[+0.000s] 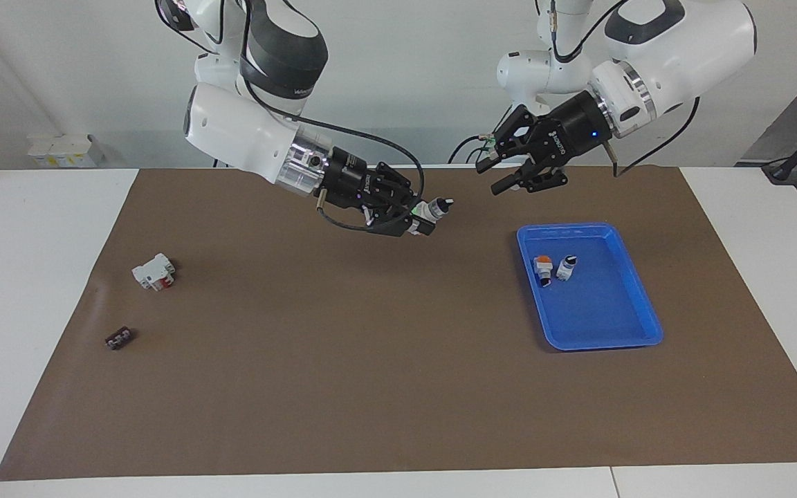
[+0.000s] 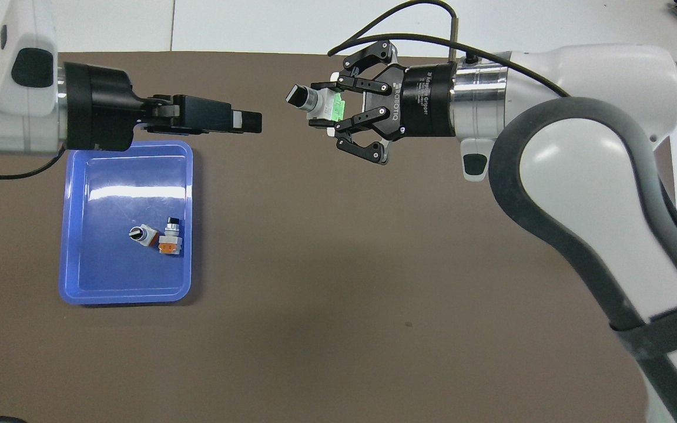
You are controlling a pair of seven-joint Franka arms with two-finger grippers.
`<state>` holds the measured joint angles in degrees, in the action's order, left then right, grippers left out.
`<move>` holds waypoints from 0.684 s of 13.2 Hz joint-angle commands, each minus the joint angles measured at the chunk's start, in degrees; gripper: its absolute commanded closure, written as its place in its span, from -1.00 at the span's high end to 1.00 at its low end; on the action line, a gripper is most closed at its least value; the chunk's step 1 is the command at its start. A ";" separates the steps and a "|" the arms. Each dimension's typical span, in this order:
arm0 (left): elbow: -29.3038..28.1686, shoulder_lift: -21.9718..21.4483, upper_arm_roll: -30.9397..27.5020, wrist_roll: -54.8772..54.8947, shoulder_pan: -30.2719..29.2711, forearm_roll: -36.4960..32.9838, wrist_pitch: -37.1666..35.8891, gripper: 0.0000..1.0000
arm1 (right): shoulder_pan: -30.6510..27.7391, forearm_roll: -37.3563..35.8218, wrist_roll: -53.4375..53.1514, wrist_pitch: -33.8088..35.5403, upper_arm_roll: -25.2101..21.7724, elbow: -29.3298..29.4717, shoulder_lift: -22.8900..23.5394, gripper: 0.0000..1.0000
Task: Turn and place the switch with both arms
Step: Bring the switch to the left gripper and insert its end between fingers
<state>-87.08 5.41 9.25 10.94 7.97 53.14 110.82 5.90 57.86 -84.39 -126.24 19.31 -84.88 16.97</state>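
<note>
The switch, white with a green end block, a silver collar and a black knob, hangs in the air over the brown mat. My right gripper is shut on its green-and-white body, and the knob points toward the left arm's end of the table. My left gripper hovers level with the switch, a short gap from the knob. Its fingers are apart with nothing between them, and it points at the switch.
A blue tray lies toward the left arm's end, holding an orange-capped switch and a white-and-black switch. A white-and-red breaker and a small dark part lie toward the right arm's end.
</note>
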 commanded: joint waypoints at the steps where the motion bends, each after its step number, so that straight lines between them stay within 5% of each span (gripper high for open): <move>1: 2.53 1.79 0.07 0.05 0.29 0.21 0.72 -0.12 | -0.10 0.24 -0.51 -1.03 0.38 -0.37 -0.28 -1.00; 9: 2.27 1.88 0.07 0.40 4.06 -6.12 5.72 -0.27 | -0.10 -0.03 0.01 -0.86 0.38 -0.72 -0.45 -1.00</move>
<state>-85.92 6.54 9.62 11.18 10.28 48.22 114.53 6.03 57.86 -84.39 -126.49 19.29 -84.90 16.98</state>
